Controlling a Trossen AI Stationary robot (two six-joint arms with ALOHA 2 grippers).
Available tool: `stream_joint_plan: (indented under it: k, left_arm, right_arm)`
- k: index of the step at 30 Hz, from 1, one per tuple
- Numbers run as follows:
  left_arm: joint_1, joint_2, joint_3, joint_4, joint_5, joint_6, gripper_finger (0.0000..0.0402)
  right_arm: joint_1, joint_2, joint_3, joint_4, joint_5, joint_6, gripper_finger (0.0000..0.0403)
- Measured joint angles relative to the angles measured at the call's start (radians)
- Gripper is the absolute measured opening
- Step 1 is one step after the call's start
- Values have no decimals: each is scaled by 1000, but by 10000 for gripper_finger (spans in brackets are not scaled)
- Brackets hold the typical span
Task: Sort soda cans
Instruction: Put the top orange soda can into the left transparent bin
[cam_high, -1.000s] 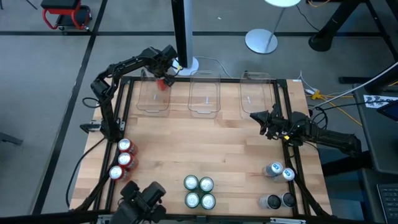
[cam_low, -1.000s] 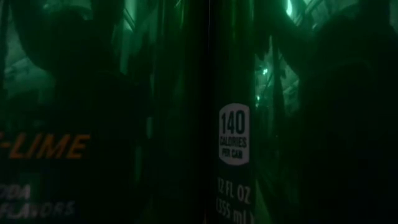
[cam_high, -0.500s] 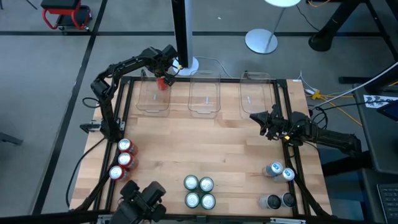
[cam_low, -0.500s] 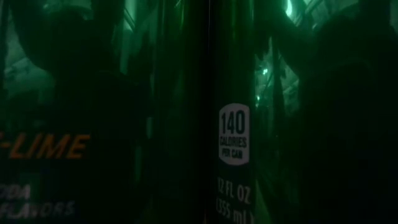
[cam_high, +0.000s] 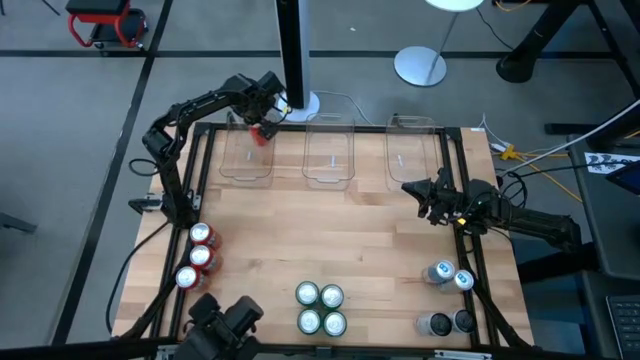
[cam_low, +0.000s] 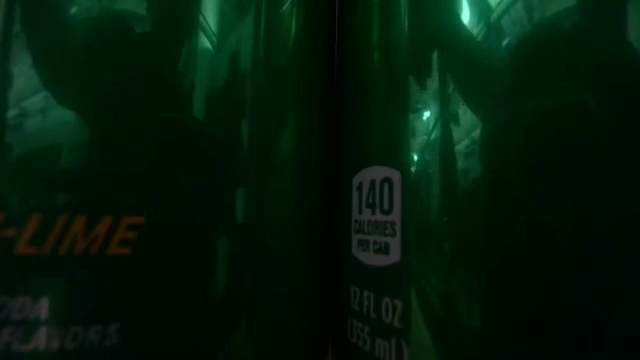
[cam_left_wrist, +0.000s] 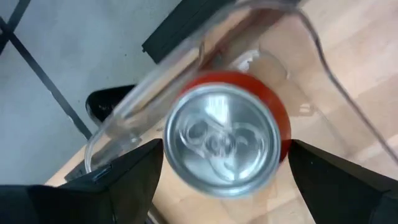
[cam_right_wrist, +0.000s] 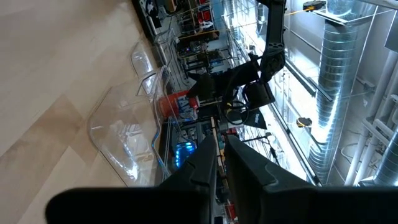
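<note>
A red soda can (cam_left_wrist: 224, 140) stands upright inside the far-left clear bin (cam_high: 245, 158), near that bin's far corner. My left gripper (cam_high: 262, 118) is above it and shut on it. The same can (cam_right_wrist: 176, 102) shows in the right wrist view. Three more red cans (cam_high: 197, 256) stand at the near left. Several green cans (cam_high: 320, 308) stand at the near middle. Blue-silver cans (cam_high: 451, 275) and dark cans (cam_high: 447, 322) stand at the near right. My right gripper (cam_high: 408, 187) waits shut at the table's right side. My left gripper pinches the red can between its two fingers, on opposite sides of the can's wall (cam_left_wrist: 283, 134). The fingers (cam_left_wrist: 134, 177) come from above and point steeply down. The can is upright. Whether its base rests on the bin's floor, I cannot tell.
Two more clear bins (cam_high: 330, 160) (cam_high: 415, 158) stand along the far edge. A black frame (cam_high: 470, 250) runs around the table. A green can (cam_low: 375, 230) right in front of the low camera blocks that view. Bare wood lies in the table's middle (cam_high: 320, 225).
</note>
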Motion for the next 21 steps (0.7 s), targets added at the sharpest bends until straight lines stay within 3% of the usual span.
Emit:
stream_joint_plan:
  k: [6,16,21]
  left_arm:
    - [-4,-11,48,-59,3,0,331]
    - [-87,-154,68,-219,37,-34,331]
    - [-163,-238,68,-327,38,-190,331]
  right_arm:
    - [0,0,0,0,0,-4,37]
    - [0,0,0,0,0,-5,37]
    - [0,0,0,0,0,-5,37]
